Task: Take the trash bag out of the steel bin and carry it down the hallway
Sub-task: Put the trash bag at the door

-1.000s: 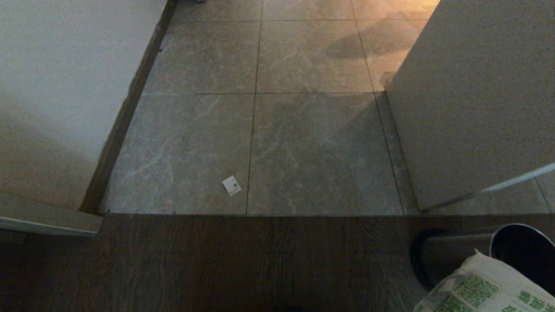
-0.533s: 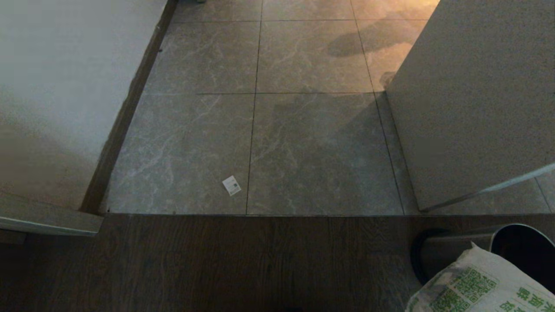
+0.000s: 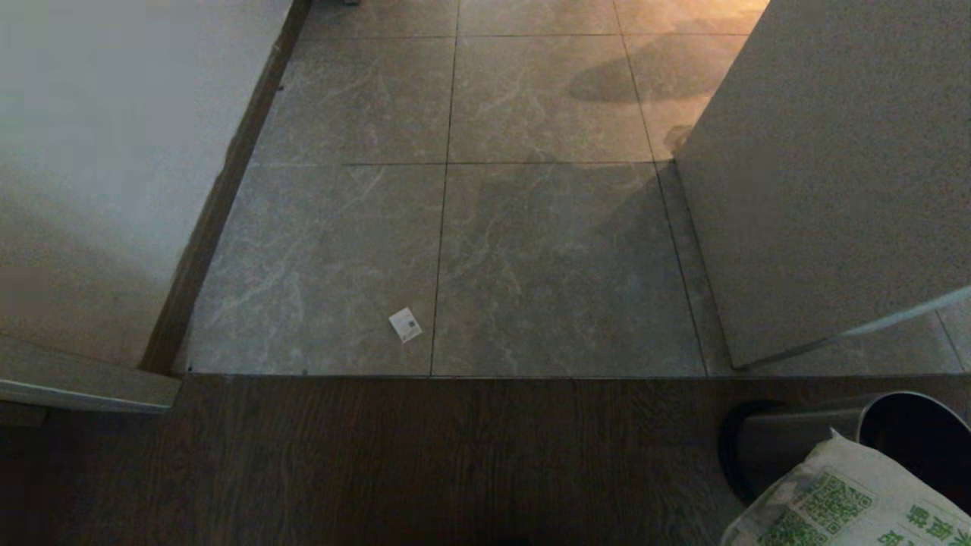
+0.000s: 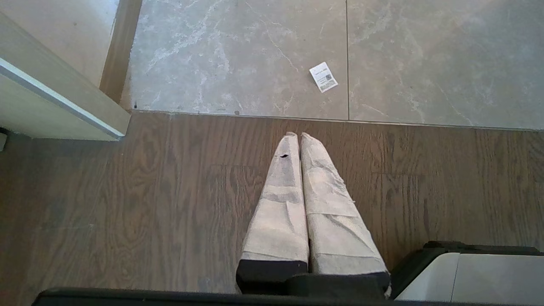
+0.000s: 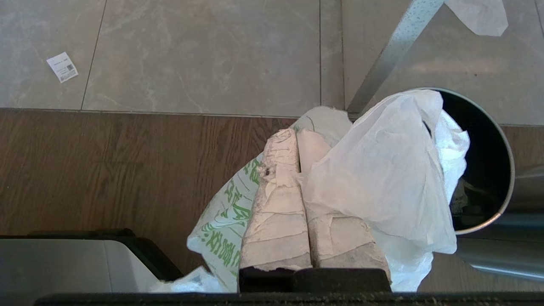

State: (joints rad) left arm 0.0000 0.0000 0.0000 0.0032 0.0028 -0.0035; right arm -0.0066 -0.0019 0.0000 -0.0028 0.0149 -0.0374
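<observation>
Ahead of you lies the hallway (image 3: 531,227), a floor of glossy beige-grey marble-look tiles running between a white wall (image 3: 98,174) on your left and a pale speckled panel (image 3: 834,174) on your right. Nearer to you the tiles give way to dark wood-plank flooring (image 3: 379,462). On those planks at your right stands the small round steel bin (image 3: 796,440), brushed silver with a black base ring, its dark mouth open. The thin crinkly white trash bag (image 5: 382,182) printed with green characters and squares hangs from your right gripper, already out of the bin, beside the rim. Your right gripper (image 5: 297,144) has its tape-wrapped fingers pressed together on a fold of that bag, the plastic draped over them. Your left gripper (image 4: 297,136) hangs over bare planks with its wrapped fingers closed against each other, holding nothing. A small white paper slip (image 3: 405,324) lies on the tiles just past the wood edge.
</observation>
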